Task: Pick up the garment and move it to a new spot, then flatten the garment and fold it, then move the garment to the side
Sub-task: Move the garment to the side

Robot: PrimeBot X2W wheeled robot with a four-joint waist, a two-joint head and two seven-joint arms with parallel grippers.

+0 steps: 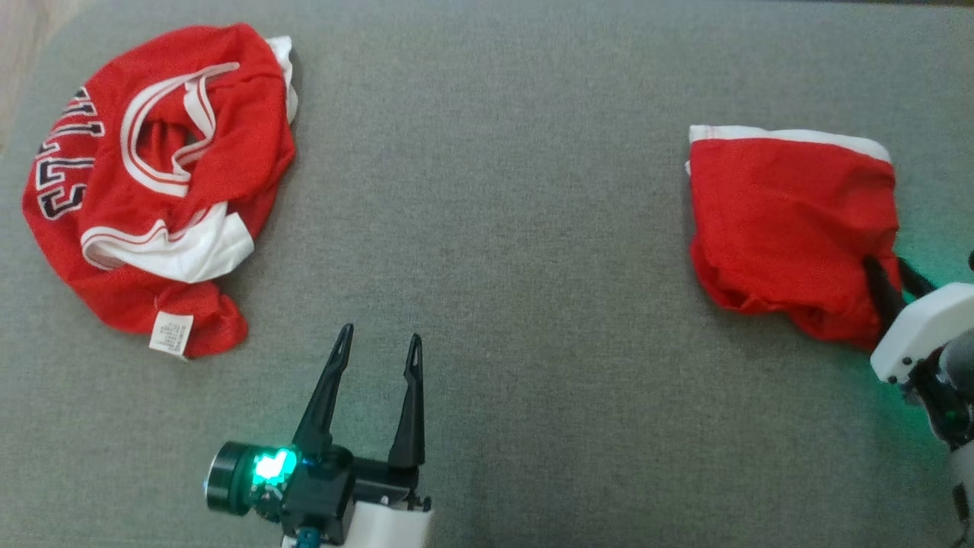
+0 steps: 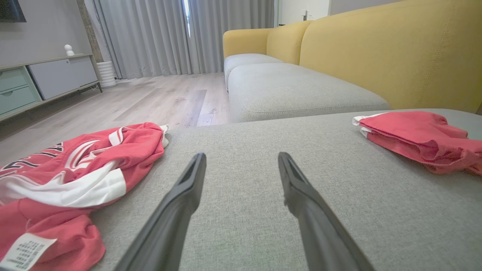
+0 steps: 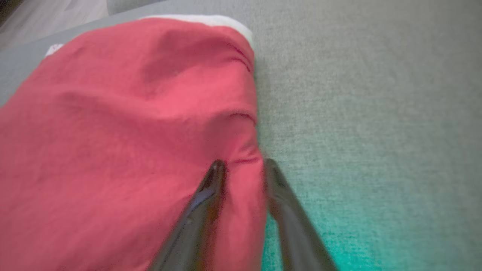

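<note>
Since my right gripper [image 3: 244, 163] has its fingers at a middling gap astride one corner of the folded red cloth garment with white trim [image 1: 784, 205], and I cannot tell whether they pinch it, I may catch only the top layer and spill the fold. My left gripper [image 1: 378, 339] stands wide and empty over the grey woven cushion [image 1: 494, 228], a crumpled red-and-white jersey [image 1: 152, 190] to its left. Beyond are a yellow sofa back [image 2: 395, 49], a pale wood floor [image 2: 158, 98] and grey curtains [image 2: 158, 34].
</note>
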